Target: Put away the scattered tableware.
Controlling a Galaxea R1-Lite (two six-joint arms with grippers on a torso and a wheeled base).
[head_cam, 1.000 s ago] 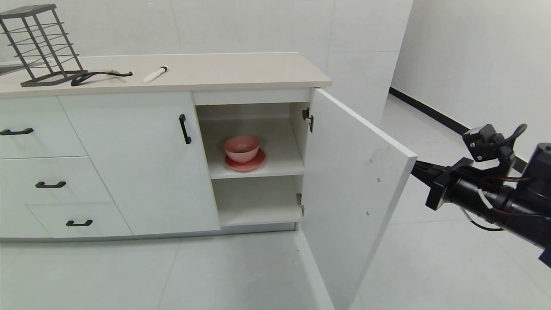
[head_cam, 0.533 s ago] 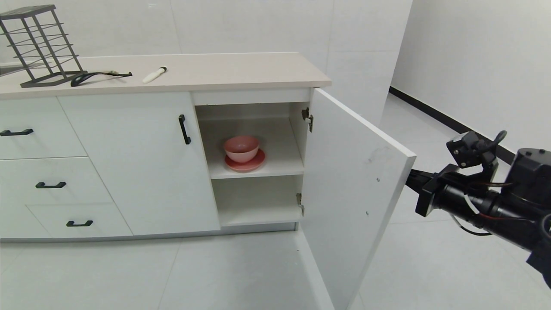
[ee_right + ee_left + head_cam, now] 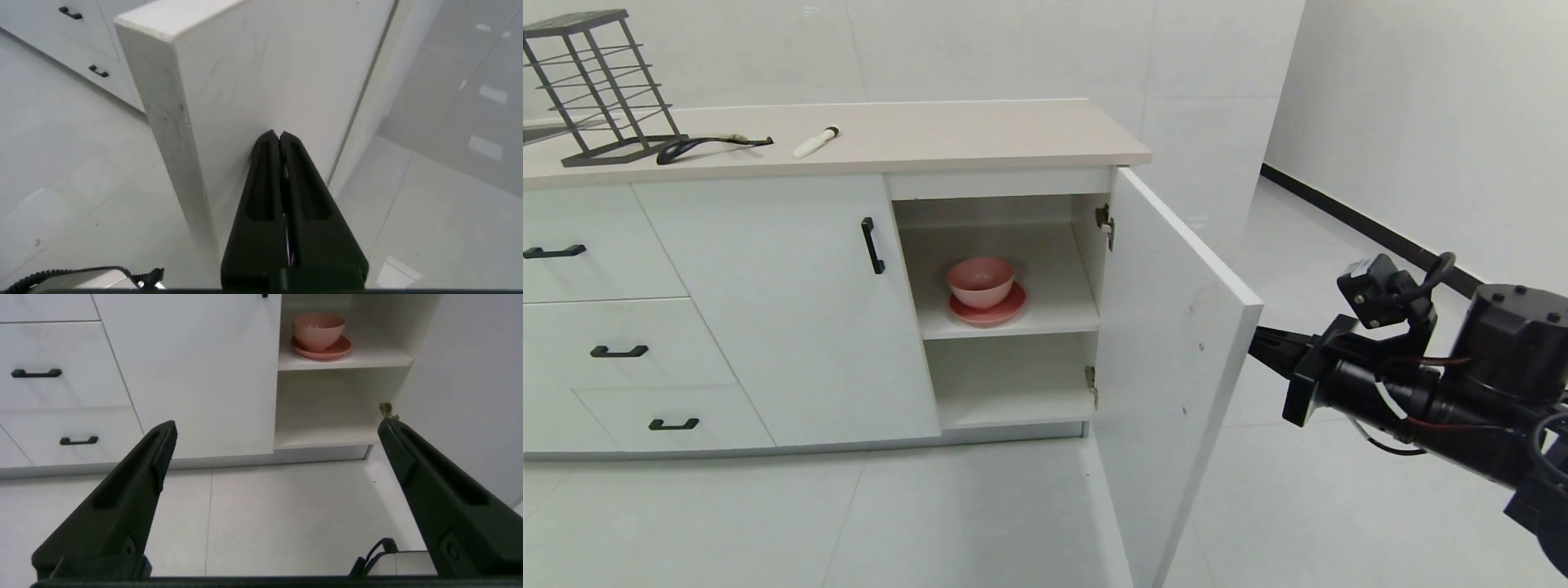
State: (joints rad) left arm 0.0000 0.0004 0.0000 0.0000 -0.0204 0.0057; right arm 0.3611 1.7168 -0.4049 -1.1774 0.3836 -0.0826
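Starting with the head view: the white hinged cabinet door (image 3: 1168, 351) stands open at a wide angle from the white cabinet. The right gripper (image 3: 1262, 341) sits against the door's outer face, near its free edge. This contact point is far from the hinges, so it probably gives the best leverage for swinging the door shut. Inside, the round pink bowl (image 3: 981, 280) sits in the flat pink plate (image 3: 988, 313) on the upper shelf (image 3: 1045, 327). Stacked this way, the pair takes up one spot and is already stored. On the beige desk (image 3: 931, 135) lie a black-handled utensil (image 3: 711, 144) and a white-handled utensil (image 3: 817, 140), near a black wire rack (image 3: 600, 82). These items appear not yet put away.

Left wrist view: the left gripper (image 3: 276, 429) hangs low in front of the cabinet and holds nothing. Its fingers (image 3: 131, 498) are spread wide, well clear of the door's swing. The bowl (image 3: 319, 328) and plate (image 3: 323, 349) show on the shelf beyond.

Right wrist view: the right gripper (image 3: 278, 140) has its fingers (image 3: 265, 180) pressed flat together, with nothing between them. Their joined tip touches the door (image 3: 270, 73) just beside its edge. Closed fingers form one stiff pusher, which suits a flat panel.
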